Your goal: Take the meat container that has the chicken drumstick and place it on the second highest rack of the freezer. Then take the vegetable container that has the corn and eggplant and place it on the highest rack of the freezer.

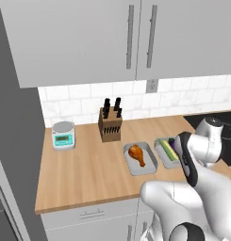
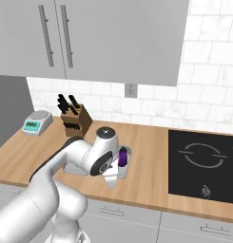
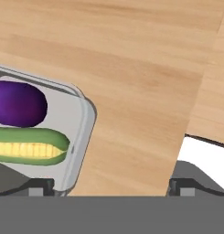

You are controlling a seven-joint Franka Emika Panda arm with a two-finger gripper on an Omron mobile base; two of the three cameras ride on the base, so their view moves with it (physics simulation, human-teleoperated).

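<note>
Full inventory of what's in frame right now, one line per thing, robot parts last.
meat container: 1, grey tray, on the counter right of the knife block
chicken drumstick: 1, orange-brown, in the meat container
vegetable container: 1, grey tray, right of the meat container
corn: 1, yellow with green husk, in the vegetable container
eggplant: 1, dark purple, beside the corn
knife block: 1, brown with black handles, by the backsplash
kitchen scale: 1, grey, left of the knife block
cooktop: 1, black, right end of the counter
counter: 1, wood
upper cabinets: grey, above the counter
wall outlet: 1, on white tiles
gripper: 1, dark fingertips, open, over the vegetable container's edge
</note>
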